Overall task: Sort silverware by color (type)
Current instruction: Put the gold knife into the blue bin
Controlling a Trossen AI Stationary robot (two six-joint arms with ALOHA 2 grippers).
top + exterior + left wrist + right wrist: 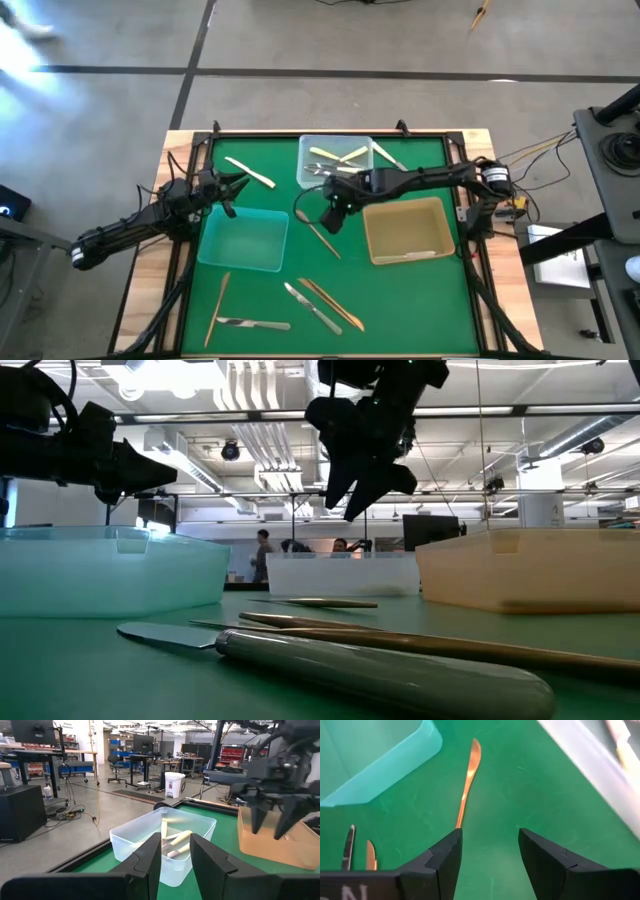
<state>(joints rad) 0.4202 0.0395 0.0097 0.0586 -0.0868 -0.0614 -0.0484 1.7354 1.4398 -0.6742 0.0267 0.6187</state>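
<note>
On green mat (400, 300), eight loose utensils (322, 238); both arms' jaws open, empty.

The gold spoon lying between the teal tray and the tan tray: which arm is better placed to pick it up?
Probably the right. The right gripper hangs open just beside the gold spoon, which shows right ahead in its wrist view. The left gripper waits open past the teal tray.

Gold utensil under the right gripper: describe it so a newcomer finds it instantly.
Start at the green mat, in the gap between the teal tray and the tan tray. Under the open right gripper lies one coppery gold utensil, alone; the other gold ones lie nearer the mat's front edge.
</note>
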